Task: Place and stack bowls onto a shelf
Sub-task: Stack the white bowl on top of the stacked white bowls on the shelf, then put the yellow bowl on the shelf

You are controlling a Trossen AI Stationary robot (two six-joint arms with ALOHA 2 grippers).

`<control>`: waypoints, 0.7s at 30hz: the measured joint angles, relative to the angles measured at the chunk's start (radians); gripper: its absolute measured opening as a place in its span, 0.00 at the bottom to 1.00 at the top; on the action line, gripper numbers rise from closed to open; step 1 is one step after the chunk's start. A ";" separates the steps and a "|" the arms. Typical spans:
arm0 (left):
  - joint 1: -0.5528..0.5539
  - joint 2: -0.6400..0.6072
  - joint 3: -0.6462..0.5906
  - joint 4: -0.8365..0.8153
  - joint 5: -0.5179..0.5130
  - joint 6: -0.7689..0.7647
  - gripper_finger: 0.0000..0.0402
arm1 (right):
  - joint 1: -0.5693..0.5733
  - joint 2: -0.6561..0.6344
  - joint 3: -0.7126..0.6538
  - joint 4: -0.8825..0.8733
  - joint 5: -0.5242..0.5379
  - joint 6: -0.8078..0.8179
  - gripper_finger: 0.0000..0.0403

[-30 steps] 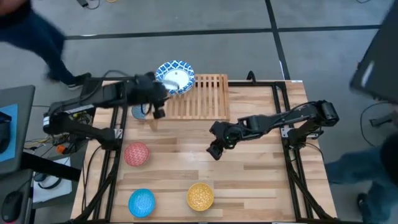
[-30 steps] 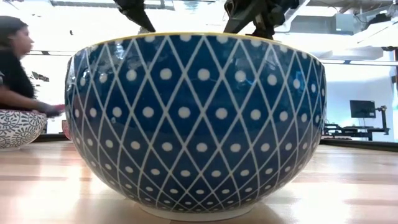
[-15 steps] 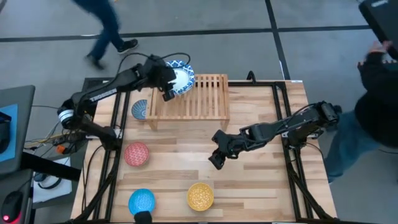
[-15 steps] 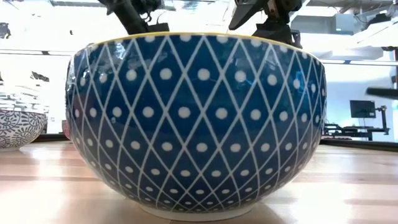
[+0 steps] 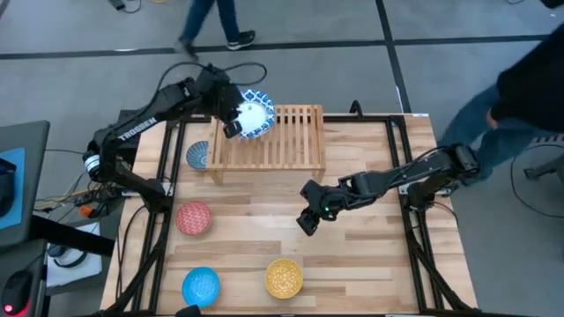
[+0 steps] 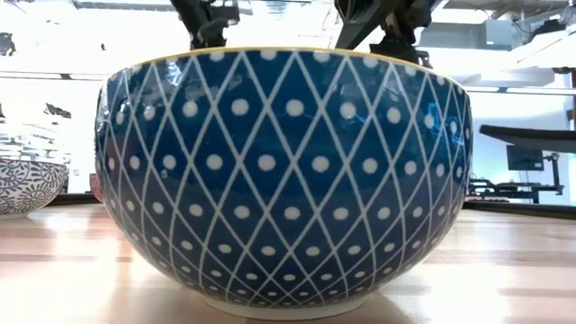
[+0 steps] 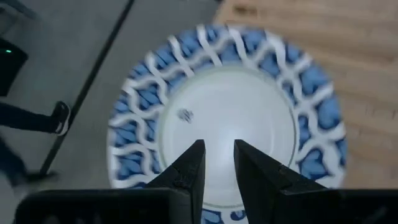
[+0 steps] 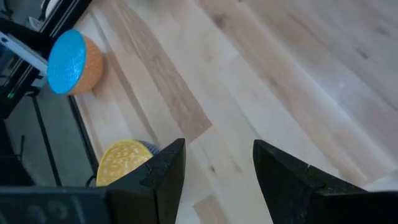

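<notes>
A white bowl with a blue-patterned rim (image 5: 251,112) sits on the far left corner of the slatted shelf (image 5: 280,139) and overhangs it. My left gripper (image 5: 233,126) hovers over the bowl's white inside (image 7: 227,106), near its rim, fingers a narrow gap apart; whether they touch it does not show. The grey-blue bowl (image 5: 198,155) stands on the table left of the shelf. The red bowl (image 5: 193,217), bright blue bowl (image 5: 201,285) and yellow bowl (image 5: 284,277) stand nearer the table's front. My right gripper (image 5: 308,218) is open over bare planks mid-table.
The yellow bowl's dark blue outside fills the low view. The right wrist view shows the blue bowl (image 8: 69,57) and yellow bowl (image 8: 124,160) beyond my open fingers. People move past the table's far edge (image 5: 216,18) and its right side (image 5: 520,97).
My left gripper has swung from beside the shelf's left end, near the grey-blue bowl, toward the far edge and come over the white bowl. The bowl has stayed on the shelf's corner. My right arm has hardly moved. People have walked past behind the table.
</notes>
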 joint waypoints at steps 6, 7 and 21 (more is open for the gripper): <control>-0.016 -0.021 0.173 -0.169 0.123 -0.184 0.18 | -0.011 0.002 0.000 0.003 -0.069 -0.004 0.53; -0.022 -0.038 0.177 -0.179 0.183 -0.239 0.18 | -0.006 0.002 0.000 0.002 -0.098 0.001 0.53; -0.388 -0.243 0.015 -0.172 0.074 -0.453 0.18 | 0.134 0.202 0.038 0.203 -0.081 0.036 0.51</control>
